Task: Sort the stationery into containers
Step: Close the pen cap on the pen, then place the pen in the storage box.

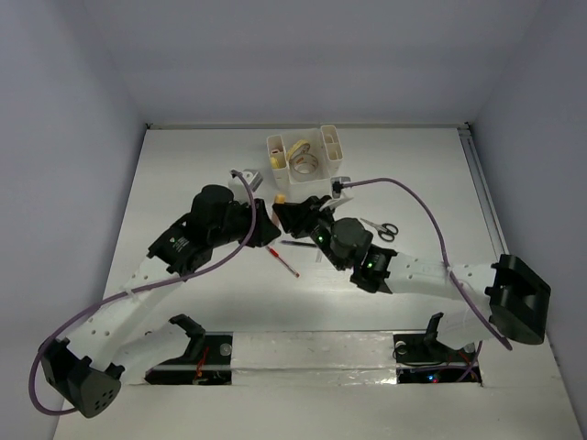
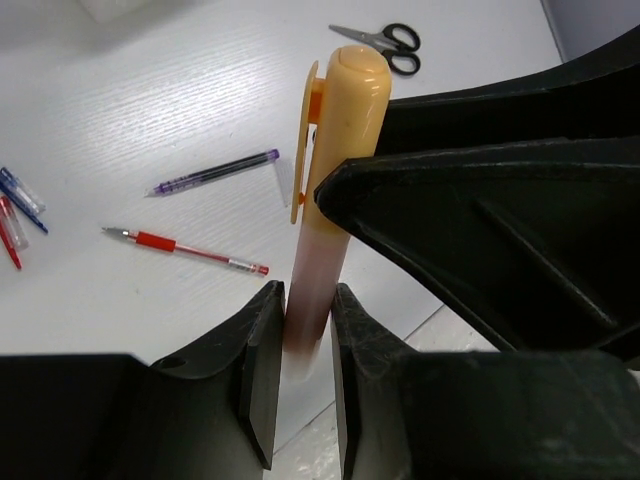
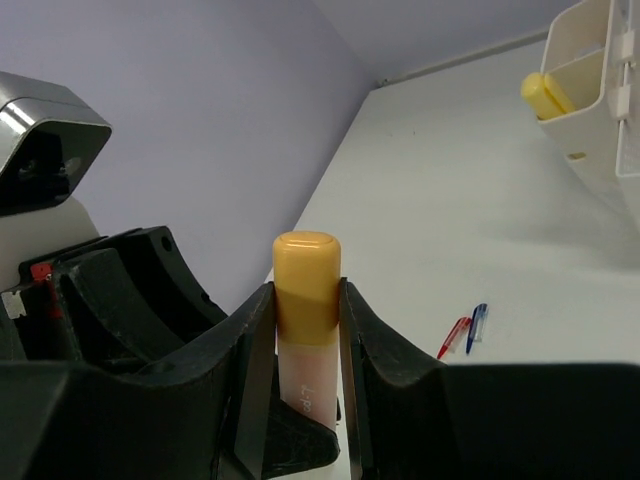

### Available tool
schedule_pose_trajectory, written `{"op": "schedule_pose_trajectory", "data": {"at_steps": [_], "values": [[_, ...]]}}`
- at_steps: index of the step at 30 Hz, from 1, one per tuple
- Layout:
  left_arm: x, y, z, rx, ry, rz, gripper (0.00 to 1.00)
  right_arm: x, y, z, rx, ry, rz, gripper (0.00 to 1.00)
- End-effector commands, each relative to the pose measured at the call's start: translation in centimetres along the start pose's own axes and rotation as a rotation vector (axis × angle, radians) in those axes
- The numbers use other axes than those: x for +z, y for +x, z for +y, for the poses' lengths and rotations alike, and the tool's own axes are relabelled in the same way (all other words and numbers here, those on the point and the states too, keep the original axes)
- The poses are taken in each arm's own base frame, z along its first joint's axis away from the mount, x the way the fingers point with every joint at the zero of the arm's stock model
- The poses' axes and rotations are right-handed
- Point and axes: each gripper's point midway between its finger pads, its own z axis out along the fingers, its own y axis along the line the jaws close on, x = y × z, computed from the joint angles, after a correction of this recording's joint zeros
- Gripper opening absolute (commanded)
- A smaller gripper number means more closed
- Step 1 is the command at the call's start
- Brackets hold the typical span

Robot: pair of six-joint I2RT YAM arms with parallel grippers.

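Both the left gripper (image 2: 305, 300) and the right gripper (image 3: 305, 300) are clamped on one yellow-capped stick (image 2: 345, 110), which is held clear of the bench (image 1: 193, 156) just on the near side of the white organizer (image 1: 307, 180), toward the arm bases. The stick's pale pink lower end is pinched between the left gripper's fingers (image 2: 262, 380), and the yellow cap is pinched between the right gripper's fingers (image 3: 255, 350), so the two grippers are set almost nose to nose. A clip is seen along the side of the cap. Inside the organizer, tape rolls (image 1: 304, 159) are seen in the large middle compartment, and a second yellow stick (image 3: 545, 95) is lodged in the narrow compartment on the organizer's left side as viewed from above. Small black-handled scissors (image 1: 381, 229) are laid flat on the bench, nearer the bases than the organizer and off to its right. A purple pen (image 2: 215, 172) and a long red pen (image 2: 185, 248) are laid on the bench farther from the organizer than the held stick, near each other but not touching. A short red pen (image 3: 455, 338) and a short blue pen (image 3: 477, 325) are laid side by side on the bench, well apart from the organizer; whether they touch cannot be told.
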Motion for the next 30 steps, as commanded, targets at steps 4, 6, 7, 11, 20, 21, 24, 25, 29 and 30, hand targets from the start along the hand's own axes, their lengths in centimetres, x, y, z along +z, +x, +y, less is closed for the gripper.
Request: {"op": "schedule_pose_trajectory", "data": {"at_steps": [4, 6, 7, 11, 20, 21, 24, 25, 29, 30], "values": [[-4.8, -11.1, -2.2, 0.080, 0.050, -0.498, 0.07, -0.5, 1.8, -0.9, -0.158, 0.009, 0.208, 0.00], [-4.8, -9.0, -1.3, 0.083, 0.029, -0.443, 0.26, 1.4, -0.3, -2.3, -0.191, 0.046, 0.166, 0.00], [-4.9, -8.4, -1.0, 0.101, 0.019, -0.431, 0.36, 2.4, -2.1, -1.7, -0.197, 0.045, 0.126, 0.00], [-6.1, -6.4, 0.1, 0.144, -0.023, -0.403, 0.80, 6.0, -6.4, -3.0, -0.264, 0.088, 0.042, 0.00], [-6.8, -4.2, 2.3, 0.165, -0.077, -0.462, 0.99, 14.5, -11.0, -8.8, -0.439, 0.238, -0.068, 0.00], [-7.0, -4.0, 2.4, 0.163, -0.082, -0.452, 0.99, 15.1, -11.7, -9.6, -0.463, 0.269, -0.093, 0.00], [-7.5, -4.1, 2.3, 0.167, -0.079, -0.479, 0.99, 17.9, -12.1, -10.7, -0.543, 0.294, -0.118, 0.00], [-7.7, -4.3, 2.3, 0.168, -0.083, -0.489, 0.99, 18.8, -13.0, -9.9, -0.555, 0.278, -0.151, 0.00], [-8.7, -4.6, 2.8, 0.159, -0.115, -0.527, 0.99, 21.3, -12.3, -10.8, -0.645, 0.287, -0.157, 0.00], [-8.9, -4.8, 2.9, 0.157, -0.122, -0.535, 0.99, 21.8, -11.6, -11.5, -0.657, 0.293, -0.147, 0.00]]}}
